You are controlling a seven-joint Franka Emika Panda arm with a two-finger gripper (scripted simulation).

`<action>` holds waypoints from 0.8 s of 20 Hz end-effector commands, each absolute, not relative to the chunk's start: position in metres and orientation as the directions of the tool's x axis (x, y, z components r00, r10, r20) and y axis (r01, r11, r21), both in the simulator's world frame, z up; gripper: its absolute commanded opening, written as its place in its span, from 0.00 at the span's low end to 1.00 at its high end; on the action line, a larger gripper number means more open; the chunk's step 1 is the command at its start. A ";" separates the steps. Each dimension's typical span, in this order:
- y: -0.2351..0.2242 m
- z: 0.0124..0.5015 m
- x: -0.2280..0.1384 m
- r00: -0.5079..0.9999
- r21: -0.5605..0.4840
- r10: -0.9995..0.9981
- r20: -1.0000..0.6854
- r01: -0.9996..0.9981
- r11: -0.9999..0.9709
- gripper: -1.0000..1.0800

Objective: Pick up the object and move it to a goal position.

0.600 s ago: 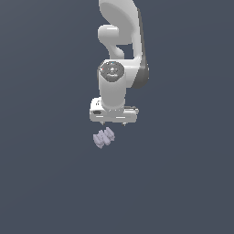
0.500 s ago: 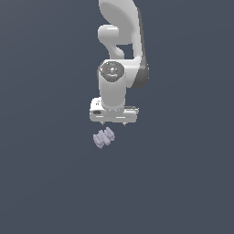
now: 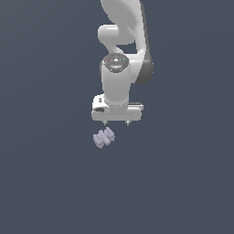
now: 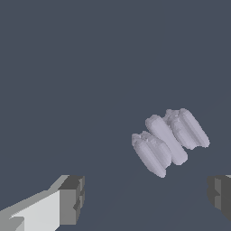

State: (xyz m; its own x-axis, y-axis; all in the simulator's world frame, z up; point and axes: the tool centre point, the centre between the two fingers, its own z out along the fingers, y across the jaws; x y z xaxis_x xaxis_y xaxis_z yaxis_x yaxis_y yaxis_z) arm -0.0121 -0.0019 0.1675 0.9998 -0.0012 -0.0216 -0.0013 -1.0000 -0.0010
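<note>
The object point(image 3: 103, 137) is a small pale lavender-grey lump of several rounded ridges lying on the dark grey floor. In the exterior view it sits just below my gripper point(image 3: 116, 123) and a little toward that view's left. The gripper is open and empty, its two short fingertips point(image 3: 105, 123) pointing down above the floor. In the wrist view the object point(image 4: 169, 140) lies diagonally, apart from both fingers point(image 4: 72, 198), which stand wide apart with nothing between them.
The white arm point(image 3: 121, 55) rises straight up from the gripper to the top of the exterior view. Plain dark grey floor point(image 3: 183, 183) lies all around.
</note>
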 end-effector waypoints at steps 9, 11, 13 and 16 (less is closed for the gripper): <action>-0.007 0.160 -0.011 0.996 -0.003 -0.081 -0.021 -0.081 -0.997 0.96; -0.009 0.157 -0.011 0.993 -0.004 -0.116 -0.021 -0.116 -0.993 0.96; -0.012 0.154 -0.011 0.987 -0.004 -0.157 -0.021 -0.157 -0.988 0.96; -0.016 0.148 -0.010 0.973 -0.005 -0.231 -0.020 -0.231 -0.973 0.96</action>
State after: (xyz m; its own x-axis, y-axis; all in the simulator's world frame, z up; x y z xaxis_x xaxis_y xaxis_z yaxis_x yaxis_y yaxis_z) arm -0.0105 -0.0140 0.1509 0.9808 -0.1938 -0.0205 -0.1939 -0.9810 -0.0050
